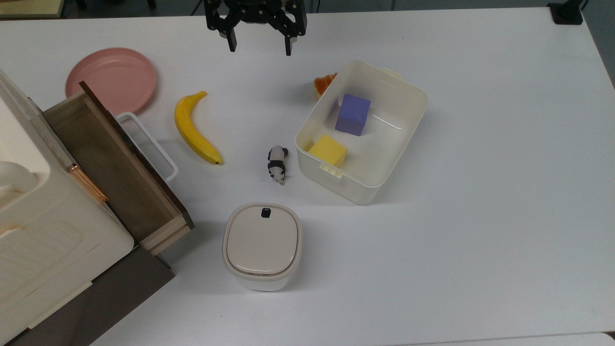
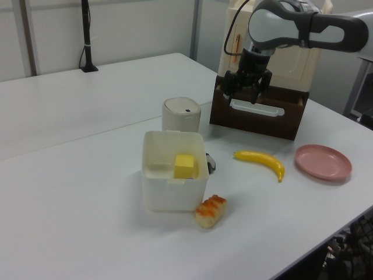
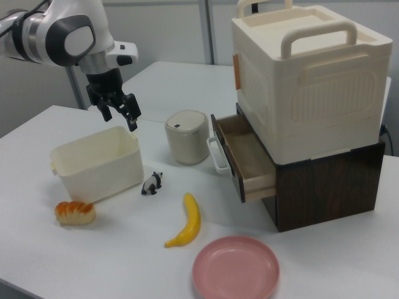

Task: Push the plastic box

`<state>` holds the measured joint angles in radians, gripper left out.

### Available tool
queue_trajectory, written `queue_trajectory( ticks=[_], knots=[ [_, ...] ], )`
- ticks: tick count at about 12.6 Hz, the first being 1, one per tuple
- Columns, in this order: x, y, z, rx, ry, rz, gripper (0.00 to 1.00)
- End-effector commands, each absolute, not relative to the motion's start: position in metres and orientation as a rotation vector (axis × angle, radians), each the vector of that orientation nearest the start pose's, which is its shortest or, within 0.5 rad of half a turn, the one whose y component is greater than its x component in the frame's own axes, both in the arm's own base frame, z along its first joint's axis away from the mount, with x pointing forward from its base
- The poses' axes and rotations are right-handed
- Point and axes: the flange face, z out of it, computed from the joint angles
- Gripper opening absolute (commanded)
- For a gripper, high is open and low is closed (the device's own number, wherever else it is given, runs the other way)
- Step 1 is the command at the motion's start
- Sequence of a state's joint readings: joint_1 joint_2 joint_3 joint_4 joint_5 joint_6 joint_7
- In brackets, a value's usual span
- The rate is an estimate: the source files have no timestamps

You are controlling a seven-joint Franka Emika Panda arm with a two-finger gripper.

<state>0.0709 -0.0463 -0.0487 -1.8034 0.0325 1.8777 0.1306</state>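
The plastic box sits right of centre in the top view, lidless, skewed to the frame edges, resting flat on the white bench. Inside it a purple cube and a yellow block lie loose; a sharp shove is likely to send them sliding. The gripper hangs at the upper centre of the top view, above the bench and well apart from the box, fingers spread wide, holding nothing. Judgement: the step in hand is the approach. Contact is best made low on a long wall, near its middle, to limit rotation. A bread roll touches or nearly touches the box's upper-left corner; a panda figure stands just beside its left wall. Both obstruct approach from there.
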Motion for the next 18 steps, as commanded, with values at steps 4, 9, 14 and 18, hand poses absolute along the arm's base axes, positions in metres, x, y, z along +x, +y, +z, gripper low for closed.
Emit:
queue_trajectory(
  ticks=[4,9,14,18],
  knots=[
    [0.551,0.026,0.568,-3.061,0.174,-0.15,1.0],
    [0.552,0.025,0.567,-3.063,0.174,-0.151,1.0],
    [0.551,0.037,0.56,-3.074,0.041,-0.13,1.0],
    [0.556,0.048,0.539,-3.084,-0.26,-0.091,1.0]
  ],
)
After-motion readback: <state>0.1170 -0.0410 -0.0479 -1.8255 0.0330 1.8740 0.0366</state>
